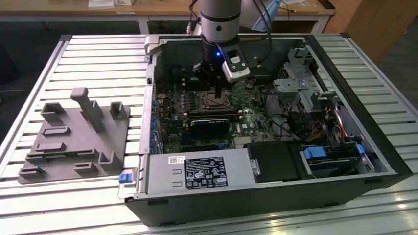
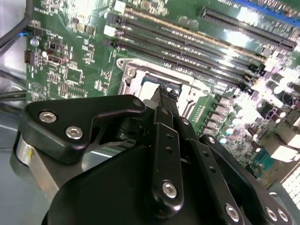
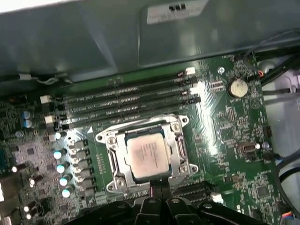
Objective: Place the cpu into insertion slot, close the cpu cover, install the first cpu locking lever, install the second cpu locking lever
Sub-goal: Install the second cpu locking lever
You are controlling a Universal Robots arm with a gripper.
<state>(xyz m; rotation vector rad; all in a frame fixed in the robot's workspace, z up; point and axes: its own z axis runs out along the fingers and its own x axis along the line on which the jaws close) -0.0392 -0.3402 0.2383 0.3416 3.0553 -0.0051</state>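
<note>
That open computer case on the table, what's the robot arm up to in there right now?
The arm reaches down into the open computer case, its claw poised at the edge of the insertion slot on the green motherboard. In the first wrist view the cpu already sits in the slot, with the cpu cover framing it. A grey parts fixture stands beside the case on the exterior view's left.
</note>
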